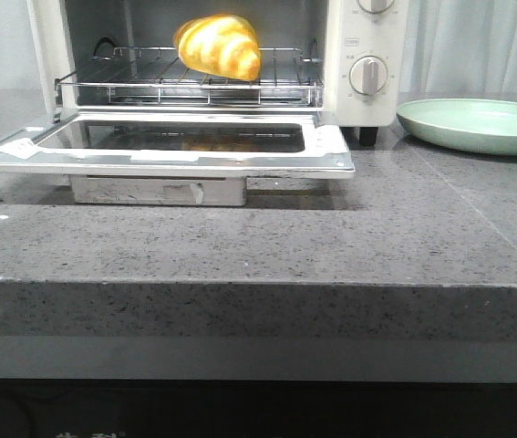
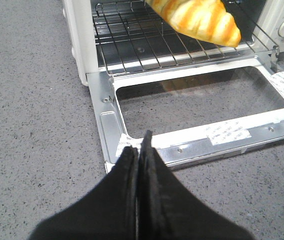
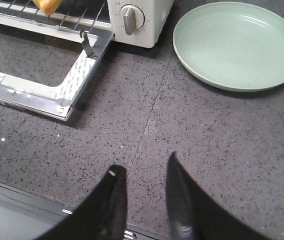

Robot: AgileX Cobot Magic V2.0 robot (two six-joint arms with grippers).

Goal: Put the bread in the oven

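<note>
With its door point(image 1: 162, 151) folded down flat over the counter point(image 1: 258, 246), the oven point(image 1: 367, 55) stands open, and the bread point(image 1: 219, 44) lies on the wire rack point(image 1: 185, 82) inside the cavity. The bread is a glossy, golden-orange croissant-shaped roll, crossed by pale yellow stripes along its ridges and tapering to a blunt tip; in the front view it sits right of the rack's centre, its tip pointing toward the knob side. The left wrist view shows the same roll point(image 2: 202, 20) resting on the rack bars point(image 2: 147, 45) near the front edge, touching no gripper. The door's glass window point(image 2: 202, 97) is framed in bright metal, with white stickers on the frame. Two round silver-grey knobs point(image 1: 368, 75) occupy the off-white panel at the oven's right side. A pale green plate point(image 1: 477, 125) sits on the counter just right of the oven, apart from it.

The left gripper point(image 2: 138, 150) hangs over the counter in front of the door's near edge, its black fingers pressed together with nothing between them. The right gripper point(image 3: 144, 200) hangs near the counter's front edge, between the door corner and the plate point(image 3: 239, 45), its fingers parted and empty.
</note>
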